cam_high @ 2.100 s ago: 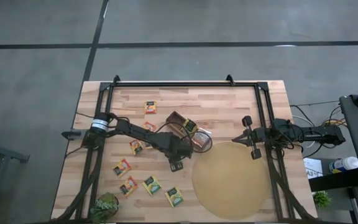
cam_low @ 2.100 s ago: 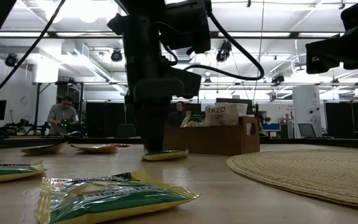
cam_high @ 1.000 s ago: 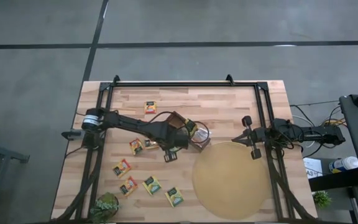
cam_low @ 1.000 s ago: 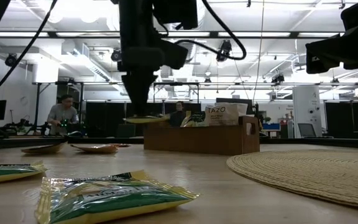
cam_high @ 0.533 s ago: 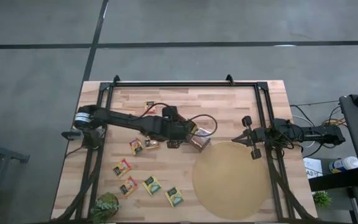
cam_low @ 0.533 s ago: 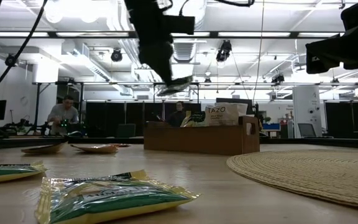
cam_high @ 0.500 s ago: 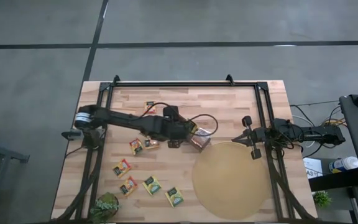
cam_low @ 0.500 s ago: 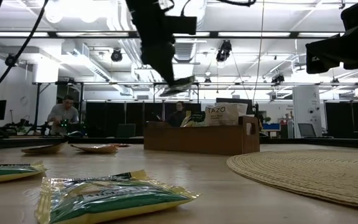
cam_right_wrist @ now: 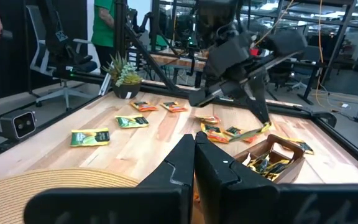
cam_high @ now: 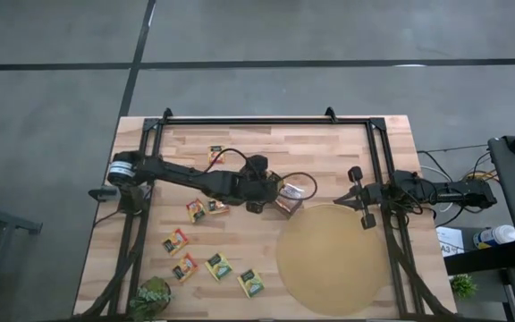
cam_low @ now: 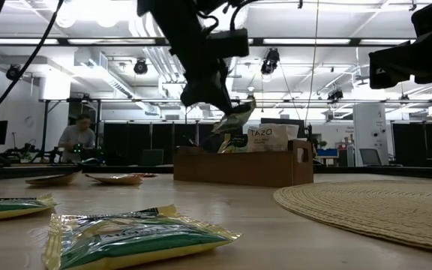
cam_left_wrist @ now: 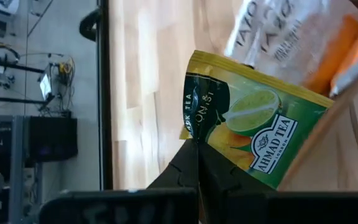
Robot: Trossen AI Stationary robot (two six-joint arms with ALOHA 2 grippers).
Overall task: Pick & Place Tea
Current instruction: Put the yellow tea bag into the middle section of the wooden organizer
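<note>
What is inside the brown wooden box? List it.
Several tea sachets stand packed in the box, with a white-and-orange one sticking up above the rim. The box's walls hide its floor and how many sachets there are.

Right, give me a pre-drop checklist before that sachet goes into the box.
1. Grip: the left pincer is shut on one corner of the green-yellow sachet - ok.
2. Sachet clear of the table: in the low view it hangs in the air - ok.
3. Position: the sachet sits at the wooden box, but whether it is fully over the opening - cannot tell.
4. Room in the box: sachets already stand inside; free space - cannot tell.
5. Right pincer parked shut at the round mat's edge, away from the box - ok.
6. Loose sachets on the table lie away from the box - ok.
</note>
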